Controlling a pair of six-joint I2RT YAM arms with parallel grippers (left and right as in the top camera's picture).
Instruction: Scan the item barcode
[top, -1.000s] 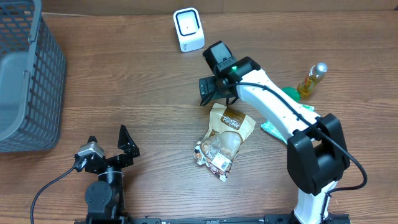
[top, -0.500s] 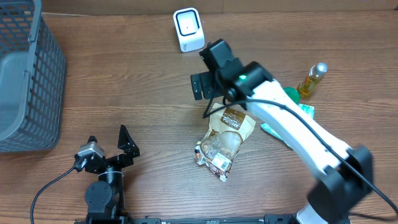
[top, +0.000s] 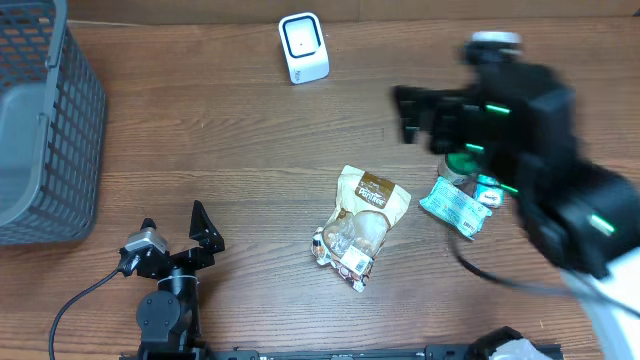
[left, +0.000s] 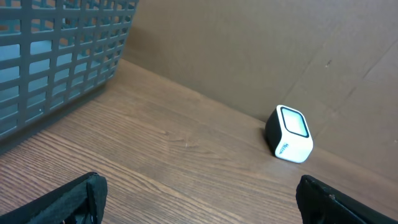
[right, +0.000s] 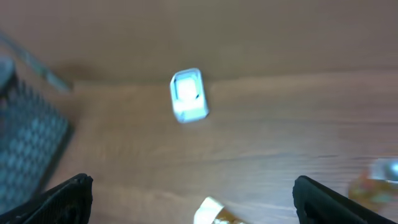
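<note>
A brown snack bag (top: 362, 220) with a barcode label at its near end lies flat mid-table; only its top corner (right: 210, 213) shows in the right wrist view. The white scanner (top: 303, 47) stands at the table's back, also visible as the scanner (left: 290, 134) and, blurred, the scanner (right: 188, 94). My right gripper (top: 415, 118) is raised high at the right, blurred, open and empty, well clear of the bag. The right gripper (right: 193, 194) frames the scanner and the bag's top corner between wide fingers. My left gripper (top: 175, 230) rests open and empty near the front left; the same gripper (left: 199, 190) faces the scanner.
A grey mesh basket (top: 40, 120) fills the left side, seen as the basket (left: 56, 56) in the left wrist view. A green packet (top: 458, 207) lies right of the bag, partly under the raised right arm. A blurred yellowish thing (right: 380, 177) sits at the right.
The right arm has risen from just above the bag's top and swung to the right, close to the overhead camera, still open and empty. The bag and the left arm have not moved.
</note>
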